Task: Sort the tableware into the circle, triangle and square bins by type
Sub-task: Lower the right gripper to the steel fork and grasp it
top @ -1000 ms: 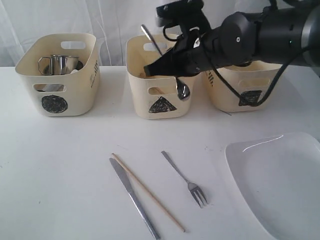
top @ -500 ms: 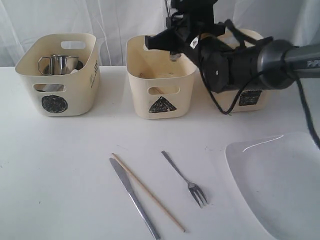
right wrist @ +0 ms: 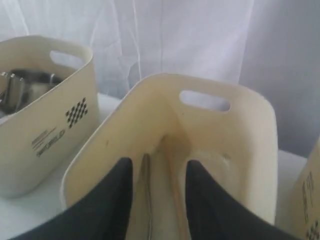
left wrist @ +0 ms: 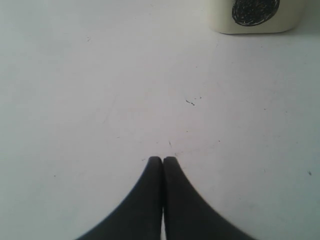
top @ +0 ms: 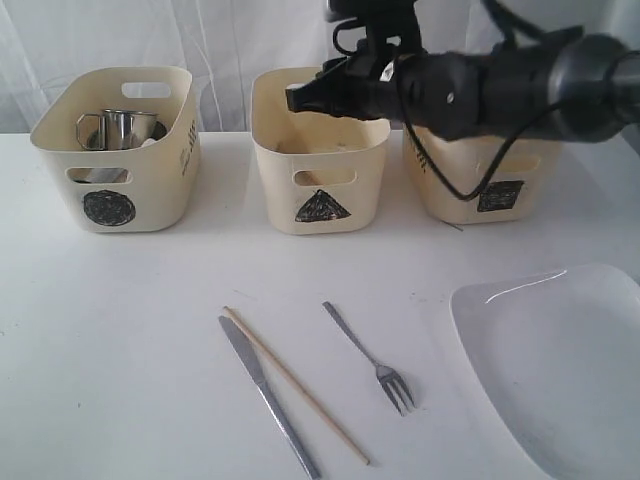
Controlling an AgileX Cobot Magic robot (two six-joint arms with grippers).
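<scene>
The spoon point(right wrist: 146, 200) is out of the right gripper point(right wrist: 157, 170). A second ago it hung from the closed fingers above the triangle bin point(top: 320, 205), handle up and bowl down. Now a thin steel strip lies on that bin's floor, most likely the spoon, though the right wrist view is too soft to be sure. Its long axis runs along the floor toward the wall with the handle slot; which end is the bowl I cannot tell. A pale wooden stick lies just beside it, roughly parallel.

The right gripper's fingers stand apart with nothing between them, over the bin's open top.

On the table point(top: 150, 300) nothing has shifted. The knife point(top: 268, 395) and a chopstick point(top: 295, 383) lie side by side, both slanting from far-left to near-right. The fork point(top: 370, 358) slants the same way, tines at the near end. The plate point(top: 560, 370) sits at the near right.

A mug point(top: 125, 128) stands in the circle bin point(top: 120, 190); the square bin point(top: 470, 190) is behind the right arm.

The left gripper point(left wrist: 163, 160) is closed and empty over bare table.
</scene>
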